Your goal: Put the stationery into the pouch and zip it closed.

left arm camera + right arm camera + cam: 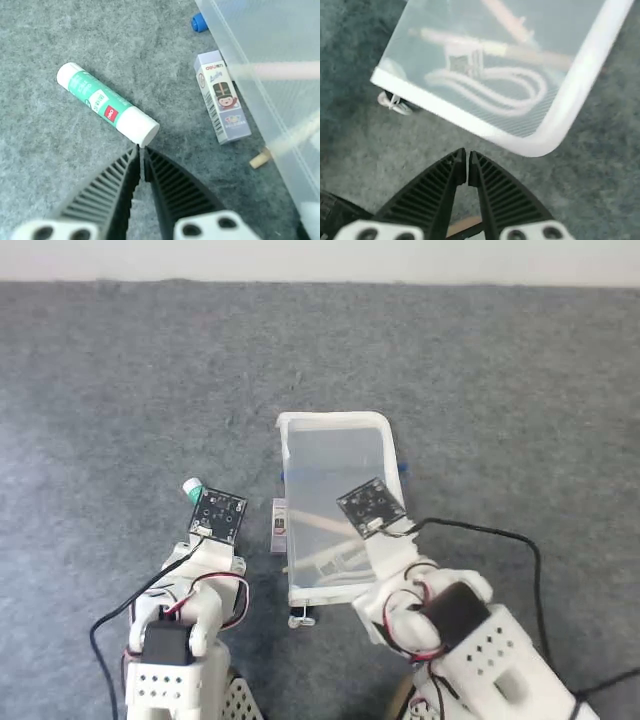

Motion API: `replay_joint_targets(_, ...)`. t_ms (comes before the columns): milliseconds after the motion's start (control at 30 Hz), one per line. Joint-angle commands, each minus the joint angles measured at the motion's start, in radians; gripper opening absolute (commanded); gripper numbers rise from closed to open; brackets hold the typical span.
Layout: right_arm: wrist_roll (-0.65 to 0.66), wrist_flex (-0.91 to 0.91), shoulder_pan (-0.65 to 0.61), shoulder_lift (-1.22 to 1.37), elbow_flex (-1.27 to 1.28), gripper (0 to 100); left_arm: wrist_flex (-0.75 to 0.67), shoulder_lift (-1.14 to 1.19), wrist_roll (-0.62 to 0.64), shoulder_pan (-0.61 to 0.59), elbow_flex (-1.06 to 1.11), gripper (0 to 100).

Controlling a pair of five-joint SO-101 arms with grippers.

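A translucent white pouch [335, 455] lies in the middle of the grey carpet, with pencils and a white cord showing through it [485, 85]. A green-and-white glue stick [106, 105] lies left of the pouch, its white end [191, 488] peeking past the left arm. A small lilac eraser box [221, 97] rests against the pouch's left edge [280, 524]. A pencil tip [260, 159] pokes out beside it. My left gripper [141, 150] is shut, just short of the glue stick's white cap. My right gripper [467, 157] is shut over the carpet beside the pouch's near corner.
A blue cap [199, 22] lies by the pouch's edge. The zipper pull [301, 619] hangs at the pouch's near left corner, also seen from the right wrist as the pull [394, 103]. Black cables [520, 540] trail from the right arm. Open carpet surrounds everything.
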Motion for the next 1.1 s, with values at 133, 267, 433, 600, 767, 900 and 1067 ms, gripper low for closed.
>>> replay_joint_targets(133,-0.025,-0.036,-0.041,0.156,-0.057,0.6,0.011,-0.017,0.012,-0.003,-0.013,1)
replay_joint_targets(267,-0.025,-0.079,-0.041,0.257,-0.057,0.6,0.011,-0.017,0.012,-0.003,-0.013,1)
replay_joint_targets(433,-0.021,-0.179,-0.019,0.355,-0.057,0.6,0.011,-0.017,0.012,-0.003,-0.013,1)
replay_joint_targets(600,-0.018,-0.329,0.107,0.392,-0.057,0.6,0.011,-0.017,0.012,-0.003,-0.013,1)
replay_joint_targets(767,-0.018,-0.427,0.177,0.400,-0.057,0.6,0.011,-0.017,0.012,-0.003,-0.013,1)
replay_joint_targets(900,-0.018,-0.519,0.213,0.400,-0.057,0.6,0.011,-0.017,0.012,-0.003,-0.013,1)
replay_joint_targets(1067,-0.020,-0.657,0.242,0.427,-0.057,0.6,0.011,-0.017,0.012,-0.003,-0.013,1)
